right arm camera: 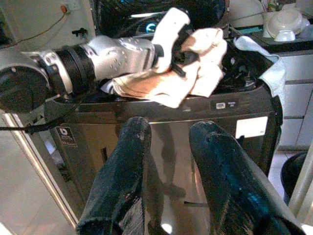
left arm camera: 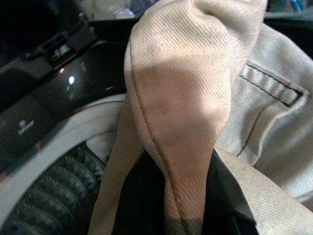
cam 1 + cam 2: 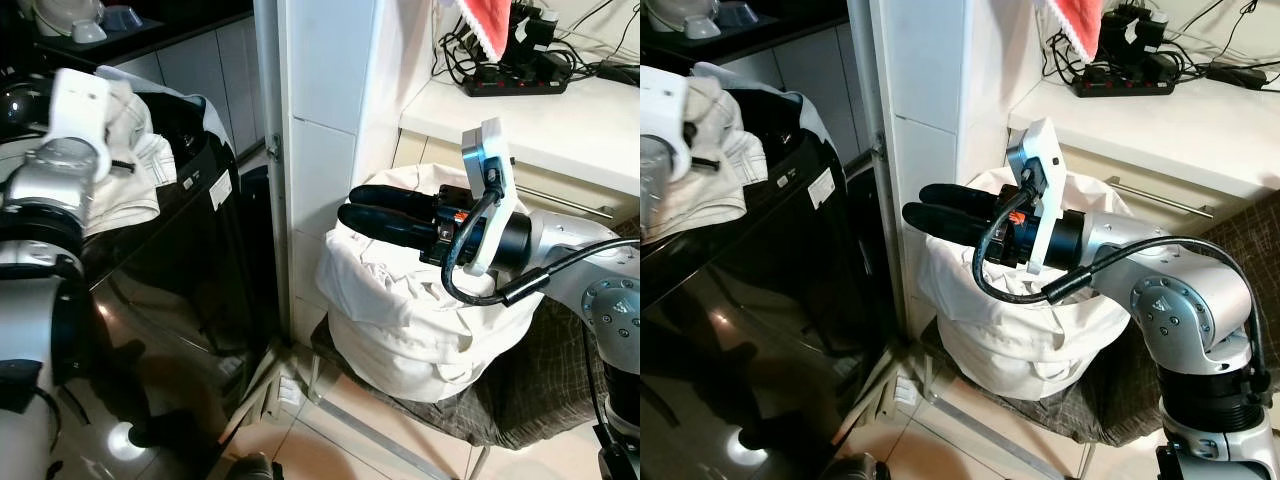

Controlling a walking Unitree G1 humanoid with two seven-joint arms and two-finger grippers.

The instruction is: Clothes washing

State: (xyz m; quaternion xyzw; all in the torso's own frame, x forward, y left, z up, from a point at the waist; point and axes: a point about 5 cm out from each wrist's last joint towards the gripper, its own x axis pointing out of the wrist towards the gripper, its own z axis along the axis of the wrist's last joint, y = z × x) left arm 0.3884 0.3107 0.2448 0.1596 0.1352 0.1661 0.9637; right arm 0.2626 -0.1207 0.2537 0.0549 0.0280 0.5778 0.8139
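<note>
Right gripper [image 3: 350, 213], fingers apart and empty, hovers above the white laundry bag [image 3: 400, 300] at 4 o'clock. Farther off at 10 o'clock, left gripper [image 1: 183, 49] is clamped on a cream twill garment [image 3: 125, 160] over the black washing machine [image 3: 190, 260]. Cloth looks soft, limp, light, likely to snag on the rim; best pinched at a bunched fold or seam.

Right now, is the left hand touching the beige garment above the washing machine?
Touching. In the right wrist view, the left hand is closed on the beige garment, which hangs from it over the washing machine; the left wrist view shows the cloth pressed close.
</note>
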